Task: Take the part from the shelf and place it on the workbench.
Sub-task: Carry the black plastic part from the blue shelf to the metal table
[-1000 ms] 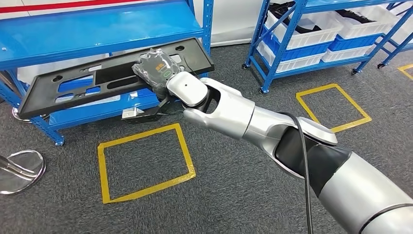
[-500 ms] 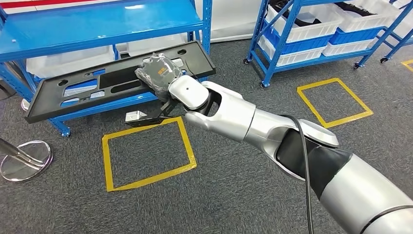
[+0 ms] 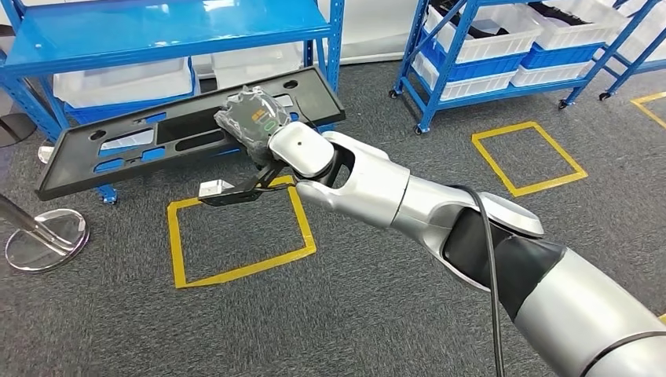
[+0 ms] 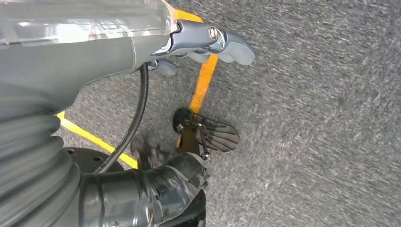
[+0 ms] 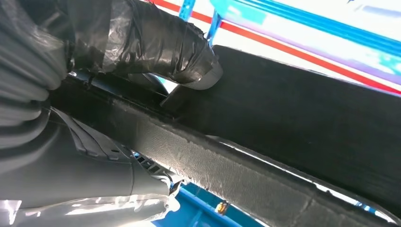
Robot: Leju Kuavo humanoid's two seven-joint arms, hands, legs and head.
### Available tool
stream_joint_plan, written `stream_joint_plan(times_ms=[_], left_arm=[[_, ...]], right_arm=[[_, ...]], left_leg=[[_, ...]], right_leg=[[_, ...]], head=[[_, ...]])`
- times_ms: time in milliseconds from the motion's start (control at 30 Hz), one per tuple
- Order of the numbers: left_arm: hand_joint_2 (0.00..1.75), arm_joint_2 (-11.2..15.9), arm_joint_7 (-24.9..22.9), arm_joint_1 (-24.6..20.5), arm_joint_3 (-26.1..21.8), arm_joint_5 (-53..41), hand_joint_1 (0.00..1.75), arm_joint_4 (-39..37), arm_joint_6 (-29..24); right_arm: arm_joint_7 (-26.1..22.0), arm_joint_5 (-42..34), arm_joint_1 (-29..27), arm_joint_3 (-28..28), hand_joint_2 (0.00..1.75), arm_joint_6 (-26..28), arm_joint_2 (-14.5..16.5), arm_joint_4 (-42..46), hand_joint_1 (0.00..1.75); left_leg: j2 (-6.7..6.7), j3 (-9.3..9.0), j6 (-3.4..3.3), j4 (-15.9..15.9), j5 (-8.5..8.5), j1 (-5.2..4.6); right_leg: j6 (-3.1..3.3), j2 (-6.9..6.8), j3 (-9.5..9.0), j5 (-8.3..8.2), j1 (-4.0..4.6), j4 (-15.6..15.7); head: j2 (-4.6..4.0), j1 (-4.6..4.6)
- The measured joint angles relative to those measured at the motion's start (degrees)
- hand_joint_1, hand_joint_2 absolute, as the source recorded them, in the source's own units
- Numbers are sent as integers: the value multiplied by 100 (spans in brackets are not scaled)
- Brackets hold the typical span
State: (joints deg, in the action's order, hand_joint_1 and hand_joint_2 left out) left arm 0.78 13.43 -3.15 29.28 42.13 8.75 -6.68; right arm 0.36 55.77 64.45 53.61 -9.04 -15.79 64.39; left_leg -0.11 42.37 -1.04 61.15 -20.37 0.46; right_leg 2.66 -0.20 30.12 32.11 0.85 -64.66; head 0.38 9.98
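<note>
One long black part [image 3: 181, 133] is grasped by the right hand's [image 3: 255, 118] fingers [image 5: 189, 56], before two blue shelves [image 3: 157, 31].

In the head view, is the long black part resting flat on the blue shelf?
No. The right hand grips the black part, which hangs tilted in front of the blue shelf, one end over the floor.

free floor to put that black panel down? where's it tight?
Bare carpet inside the yellow square under the right hand, which grips the black panel; second yellow square is bare too. Tight: blue shelf behind, stand base nearby, bin rack beyond.
</note>
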Motion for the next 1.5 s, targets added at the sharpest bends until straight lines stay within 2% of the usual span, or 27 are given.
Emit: stream_joint_plan(times_ms=[67, 133, 167, 200, 233, 300, 333, 367, 433, 467, 500, 567, 600, 667, 733, 833, 900, 933, 1000, 1067, 1167, 1200, 1300, 1367, 1400, 1433, 1500], left_arm=[[175, -21, 0, -2, 4, -2, 0, -1, 7], [175, -17, -2, 1, 11, 3, 0, -5, 15], [175, -11, -5, 6, 15, 9, 0, -9, 17], [175, -9, -11, 16, 20, 17, 0, -13, 19], [175, -5, -17, 26, 26, 22, 0, -16, 19], [175, 1, -26, 36, 39, 27, 0, -16, 19], [175, 9, -27, 31, 45, 26, 0, -16, 19], [175, 17, -22, 25, 50, 27, 0, -16, 17], [175, 31, 24, 20, 55, 27, 0, -16, 10], [175, 34, 55, 15, 58, 26, 0, -16, 4], [175, 38, 74, 7, 62, 26, 0, -16, -7], [175, 44, 55, -6, 69, 36, 0, -16, -34], [175, 46, 35, -4, 71, 43, 0, -16, -41], [175, 42, 19, 7, 79, 52, 0, -16, -34], [175, 42, 16, 14, 87, 61, 0, -16, -23], [175, 49, 17, 16, 92, 80, 0, -16, -17], [175, 51, 17, 17, 97, 86, 0, -16, -14], [175, 50, 18, 19, 99, 87, 0, -16, -13], [175, 50, 23, 24, 101, 87, 0, -16, -11], [175, 50, 34, 28, 103, 84, 0, -16, -11], [175, 51, 48, 26, 107, 82, 0, -16, -11], [175, 56, 50, 25, 107, 82, 0, -16, -11], [175, 64, 49, 35, 109, 85, 0, -16, -7], [175, 62, 47, 43, 110, 86, 0, -16, -3], [175, 63, 47, 42, 110, 87, 0, -16, -3], [175, 63, 47, 42, 110, 88, 0, -16, -3], [175, 69, 46, 43, 110, 89, 0, -18, -3]], right_arm=[[2, -4, 42, -5, 175, 3, 4, 18, 175], [9, -9, 65, -4, 175, 3, 11, 19, 175], [10, -13, 69, 1, 175, 1, 20, 15, 175], [12, -16, 66, 5, 175, 0, 34, 13, 175], [11, -19, 62, 10, 175, 0, 49, 10, 175], [10, -21, 59, 14, 175, 1, 69, 7, 175], [10, -21, 55, 15, 175, 1, 73, 5, 175], [10, -21, 49, 18, 175, 1, 75, 2, 175], [13, -24, 35, 23, 175, 0, 76, -3, 175], [14, -28, 31, 25, 175, 0, 76, -3, 175], [16, -32, 31, 23, 175, 2, 73, -3, 175], [19, -37, 33, 17, 175, 3, 69, -1, 175], [19, -38, 32, 15, 175, 3, 67, -2, 175], [21, -40, 27, 16, 175, 0, 68, -10, 175], [34, -59, 26, 18, 175, -1, 67, -22, 175], [75, -110, 18, 18, 175, 1, 72, -27, 175], [104, -123, 5, 17, 175, 0, 75, -29, 175], [117, -126, 6, 16, 175, 0, 76, -29, 175], [133, -132, 27, 10, 175, 1, 78, -25, 175], [136, -136, 53, 0, 175, 3, 95, -19, 175], [138, -136, 44, -6, 175, -1, 109, -19, 175], [138, -133, 46, -6, 175, -3, 108, -21, 175], [144, -123, 57, -5, 175, -10, 120, -25, 175], [145, -131, 32, -3, 175, -14, 132, -29, 175], [145, -136, 20, -2, 175, -16, 134, -31, 175], [145, -140, 13, -2, 175, -16, 134, -32, 175], [150, -143, 20, -3, 175, -16, 136, -33, 175]], left_leg=[[1, 5, 46, -121, 171, 32], [-8, -10, 111, -301, 344, 47], [-16, 8, 141, -329, 296, 39], [-21, 46, 165, -252, 104, 27], [-23, 100, 186, -41, -210, 25], [-19, 207, 241, 705, -823, 43], [-17, 227, 276, 1090, -917, 59], [-16, 201, 310, 1370, -857, 74], [-14, -106, 372, 1365, -523, 107], [-15, -395, 397, 1075, -504, 126], [-21, -750, 398, 626, -632, 126], [-29, -1200, 307, -48, -991, 108], [-30, -1270, 236, -207, -1060, 86], [-7, -1198, 114, -226, -972, 100], [25, -1105, 15, -239, -854, 120], [62, -931, -35, -235, -714, 112], [96, -842, -27, -231, -641, 113], [122, -815, -16, -230, -614, 116], [176, -789, 21, -229, -578, 108], [257, -772, 77, -223, -547, 85], [400, -750, 155, -207, -540, 73], [366, -708, 173, -118, -629, 77], [119, -328, 189, 808, -1220, 86], [56, -123, 184, 1375, -1414, 82], [44, -138, 174, 1399, -1369, 79], [15, -275, 151, 1167, -1215, 76], [-194, -668, 83, 427, -909, 74]], right_leg=[[73, 3, -303, 107, 70, 555], [69, -8, -281, -91, 71, 748], [77, -19, -246, -220, 50, 848], [84, -33, -194, -344, 22, 939], [77, -46, -123, -457, -8, 986], [74, -50, 97, -624, -12, 959], [56, -56, 222, -690, -18, 914], [34, -62, 351, -747, -30, 859], [-30, -70, 614, -832, -71, 714], [-66, -70, 735, -861, -86, 630], [-99, -70, 839, -882, -94, 542], [-161, -69, 957, -948, -85, 438], [-192, -67, 983, -994, -84, 427], [-262, -45, 1040, -1018, -95, 412], [-327, -18, 1195, -717, -121, 79], [-397, -7, 1493, -72, -165, -953], [-407, -13, 1346, -45, -180, -1039], [-398, -36, 1109, -159, -181, -760], [-360, -226, 555, -376, -148, 47], [-299, -369, 314, -444, -85, 500], [-198, -244, 365, -505, -61, 567], [-152, -191, 381, -545, -74, 589], [-35, -10, 461, -644, -86, 614], [-16, 131, 519, -673, -58, 585], [-17, 197, 541, -682, -44, 566], [-20, 269, 561, -688, -34, 541], [-34, 402, 613, -694, -20, 476]], head=[[1, 7], [-1, 22], [-1, 30], [-1, 28], [-1, 26], [-1, 25], [-1, 25], [-1, 25], [-1, 23], [-1, 22], [0, 25], [0, 26], [1, 27], [-1, 28], [-1, 29], [-1, 29], [-1, 29], [-1, 29], [-1, 30], [-1, 28], [-1, 27], [-1, 26], [-1, 25], [-1, 25], [-1, 25], [-1, 25], [-1, 26]])
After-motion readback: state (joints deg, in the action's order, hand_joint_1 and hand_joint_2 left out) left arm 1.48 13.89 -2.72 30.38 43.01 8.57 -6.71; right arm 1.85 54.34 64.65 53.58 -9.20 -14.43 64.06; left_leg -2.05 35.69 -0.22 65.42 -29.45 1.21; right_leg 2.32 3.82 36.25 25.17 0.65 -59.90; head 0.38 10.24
